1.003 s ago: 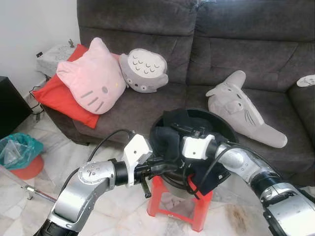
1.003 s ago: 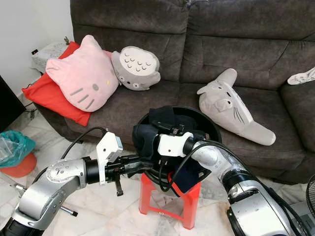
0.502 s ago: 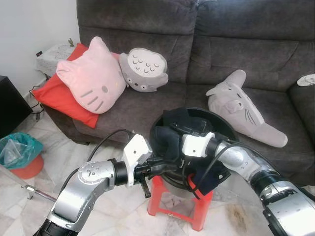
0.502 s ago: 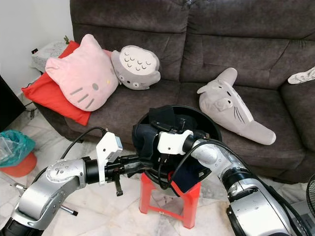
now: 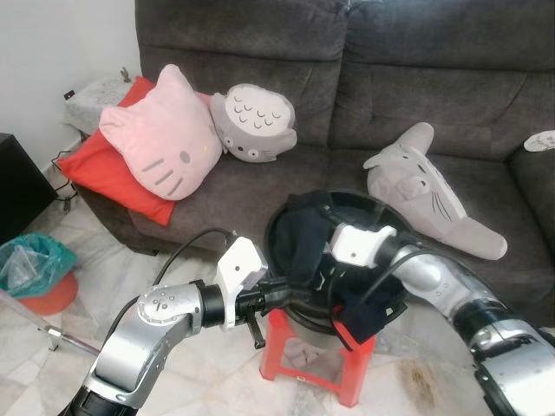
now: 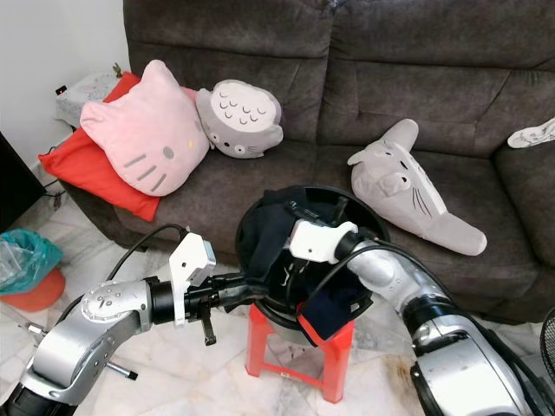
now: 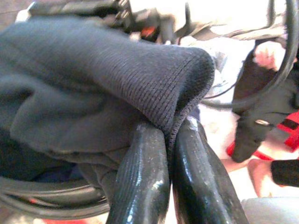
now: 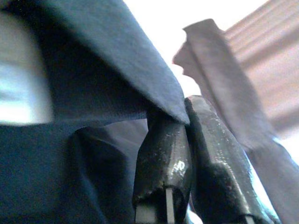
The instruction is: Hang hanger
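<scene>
Over the last second the right arm has shifted slightly to the right in the frame, and its white wrist now sits further right over the black basin (image 5: 381, 212). The dark garment (image 5: 303, 238) it pinches has been pulled up and spread, so more of the basin's rim and inner wall shows at centre. That reads as the two arms opening the cloth out of the heap. No hanger can be made out anywhere, so hanging looks some way off.

The left tool (image 7: 170, 140) is closed on a folded edge of the garment, its glossy black fingers (image 7: 140, 177) pressed together on a fine ribbed knit. The right tool (image 8: 184, 126) is likewise clamped on a thin, smooth dark-blue edge.

The basin is round, hard plastic, and stands on a red plastic stool (image 5: 351, 368) above pale marble floor. Behind it, the grey sofa (image 5: 347, 95) has a coarse, napped weave and carries a soft pink cat cushion (image 5: 160, 139).
</scene>
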### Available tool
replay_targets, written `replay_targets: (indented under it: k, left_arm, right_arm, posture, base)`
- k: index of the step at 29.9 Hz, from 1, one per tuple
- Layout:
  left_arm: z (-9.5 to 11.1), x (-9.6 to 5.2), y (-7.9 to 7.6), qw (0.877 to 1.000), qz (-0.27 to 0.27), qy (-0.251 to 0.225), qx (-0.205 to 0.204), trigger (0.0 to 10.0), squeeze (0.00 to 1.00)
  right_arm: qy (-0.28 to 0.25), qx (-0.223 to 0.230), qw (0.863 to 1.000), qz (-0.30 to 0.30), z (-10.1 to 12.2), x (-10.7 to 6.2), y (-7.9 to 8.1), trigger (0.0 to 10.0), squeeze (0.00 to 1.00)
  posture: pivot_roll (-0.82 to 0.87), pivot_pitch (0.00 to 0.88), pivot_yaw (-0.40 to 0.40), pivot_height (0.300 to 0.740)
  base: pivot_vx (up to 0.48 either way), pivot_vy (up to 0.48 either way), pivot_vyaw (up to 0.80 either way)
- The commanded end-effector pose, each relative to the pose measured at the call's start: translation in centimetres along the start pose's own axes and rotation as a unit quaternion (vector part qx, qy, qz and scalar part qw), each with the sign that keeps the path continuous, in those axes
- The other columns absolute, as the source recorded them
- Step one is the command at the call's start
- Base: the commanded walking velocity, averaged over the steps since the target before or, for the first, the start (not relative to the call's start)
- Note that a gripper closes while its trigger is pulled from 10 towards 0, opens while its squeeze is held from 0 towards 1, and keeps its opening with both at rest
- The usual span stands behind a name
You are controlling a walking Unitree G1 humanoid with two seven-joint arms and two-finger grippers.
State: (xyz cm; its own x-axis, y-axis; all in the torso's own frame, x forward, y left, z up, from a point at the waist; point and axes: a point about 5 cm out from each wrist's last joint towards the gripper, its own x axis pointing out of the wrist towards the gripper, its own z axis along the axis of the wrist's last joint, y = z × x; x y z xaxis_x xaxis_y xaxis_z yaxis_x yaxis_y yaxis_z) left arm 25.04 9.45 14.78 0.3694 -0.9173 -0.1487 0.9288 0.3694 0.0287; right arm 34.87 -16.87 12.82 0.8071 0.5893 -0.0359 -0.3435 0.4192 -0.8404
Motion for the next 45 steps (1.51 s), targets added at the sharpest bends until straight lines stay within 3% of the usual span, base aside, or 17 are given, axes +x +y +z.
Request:
replay_targets:
  k: [1, 5, 7, 8, 10, 11, 17, 26, 27, 28, 40, 45]
  left_arm:
    - [-0.1, -0.2, 0.6, 1.0, 0.019, 0.01, 0.018, 10.0, 0.0]
    - [-0.5, 0.0, 3.0, 0.989, 0.124, 0.027, 0.073, 10.0, 0.0]
    - [-0.4, 0.1, 3.5, 0.986, 0.145, 0.029, 0.08, 10.0, 0.0]
    - [0.0, 0.3, 4.4, 0.977, 0.188, 0.015, 0.097, 10.0, 0.0]
    - [0.1, 0.4, 4.6, 0.975, 0.196, 0.01, 0.1, 10.0, 0.0]
    - [0.5, 0.7, 4.9, 0.971, 0.216, -0.009, 0.102, 10.0, 0.0]
    - [0.3, 1.3, 4.7, 0.968, 0.229, -0.03, 0.098, 10.0, 0.0]
    - [-0.3, 1.7, 4.7, 0.967, 0.233, -0.036, 0.098, 10.0, 0.0]
    - [-0.3, 1.6, 4.9, 0.965, 0.239, -0.037, 0.096, 10.0, 0.6]
    - [-0.3, 1.6, 4.9, 0.965, 0.24, -0.038, 0.096, 10.0, 1.0]
    - [-0.5, 0.9, 5.7, 0.957, 0.269, -0.046, 0.093, 10.0, 1.0]
    - [-0.9, 0.9, 5.2, 0.965, 0.244, -0.04, 0.084, 10.0, 1.0]
  right_arm:
    - [-0.001, 0.007, 0.999, -0.038, 0.1, -0.1, -0.9, 0.0, 0.0]
    - [-0.035, 0.033, 0.996, -0.076, 1.2, -0.5, -0.5, 0.0, 0.0]
    - [-0.041, 0.04, 0.995, -0.081, 1.5, -0.5, -0.3, 0.0, 0.0]
    - [-0.056, 0.053, 0.994, -0.076, 2.3, -0.6, 1.0, 0.0, 0.0]
    - [-0.06, 0.056, 0.994, -0.074, 2.5, -0.6, 1.3, 0.0, 0.0]
    - [-0.067, 0.079, 0.992, -0.066, 3.5, -0.8, 3.1, 0.0, 0.0]
    - [-0.038, 0.109, 0.99, -0.084, 4.1, -1.6, 4.9, 0.0, 0.0]
    - [0.008, 0.124, 0.986, -0.11, 4.1, -2.2, 4.9, 0.0, 0.0]
    - [0.013, 0.124, 0.986, -0.112, 4.0, -2.1, 4.8, 0.0, 0.0]
    - [0.014, 0.124, 0.986, -0.113, 4.1, -2.1, 4.8, 0.0, 0.0]
    - [0.02, 0.128, 0.983, -0.128, 4.8, -1.4, 4.0, 0.0, 0.0]
    - [0.027, 0.131, 0.982, -0.132, 4.9, -1.2, 4.0, 0.0, 0.0]
  posture:
    - [-0.05, 0.0, 0.039, 0.74]
    - [-0.07, 0.0, 0.055, 0.74]
    - [-0.08, 0.0, 0.058, 0.74]
    - [-0.08, 0.0, 0.061, 0.74]
    - [-0.09, 0.0, 0.062, 0.74]
    - [-0.09, 0.0, 0.063, 0.74]
    - [-0.1, 0.0, 0.07, 0.74]
    - [-0.1, 0.0, 0.074, 0.74]
    - [-0.1, 0.0, 0.072, 0.74]
    - [-0.1, 0.0, 0.072, 0.74]
    - [-0.1, 0.0, 0.067, 0.74]
    - [-0.1, 0.0, 0.068, 0.74]
  base:
    - [0.0, 0.0, 0.0]
    - [0.0, 0.0, 0.0]
    - [0.0, 0.0, 0.0]
    - [0.0, 0.0, 0.0]
    - [0.0, 0.0, 0.0]
    - [0.0, 0.0, 0.0]
    - [0.0, 0.0, 0.0]
    - [0.0, 0.0, 0.0]
    - [0.0, 0.0, 0.0]
    - [0.0, 0.0, 0.0]
    - [0.0, 0.0, 0.0]
    - [0.0, 0.0, 0.0]
